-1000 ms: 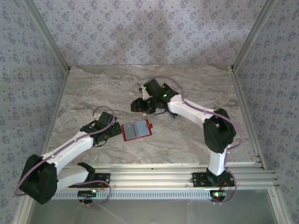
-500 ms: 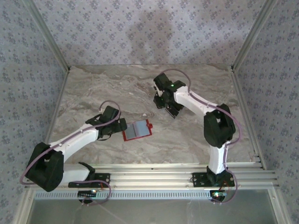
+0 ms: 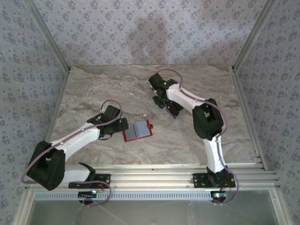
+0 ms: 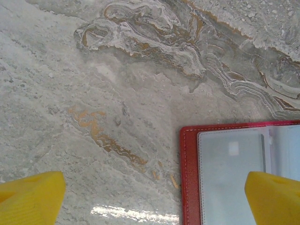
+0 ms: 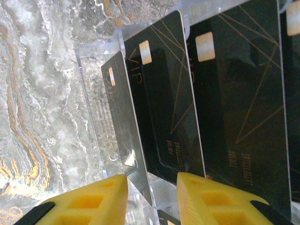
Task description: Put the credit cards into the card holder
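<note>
From above: note right gripper (image 3: pixel 164 101) back over the credit cards (image 3: pixel 175 110), right of centre, after pointing left toward mid-table a second ago, with the elbow folded in since then. Note left gripper (image 3: pixel 121 125) now just beside the left edge of the card holder (image 3: pixel 138 131), closer than a second ago. Same spot for the holder: open, flat, nothing black in it. Likely meaning: first card pick starting, left side ready to steady the holder, nothing loaded yet.

Left wrist: spread wide, nothing between. One yellow tip (image 4: pixel 30 197) over bare marble, the other over the holder's pale inside, red border at lower right.

Right wrist: black cards with gold lines, upright in a clear stand (image 5: pixel 101 108). Narrowed to a partial gap, either side of the lower corner of the leaning card (image 5: pixel 123 124) at the left of the row. Cannot tell whether pinching or just straddling.

Surface: grey-beige marble-look table (image 3: pixel 103 89) with orange veins, glossy. Room: patterned blue-grey walls (image 3: pixel 140 28) on three sides, aluminium frame (image 3: pixel 164 169) along the near edge.
</note>
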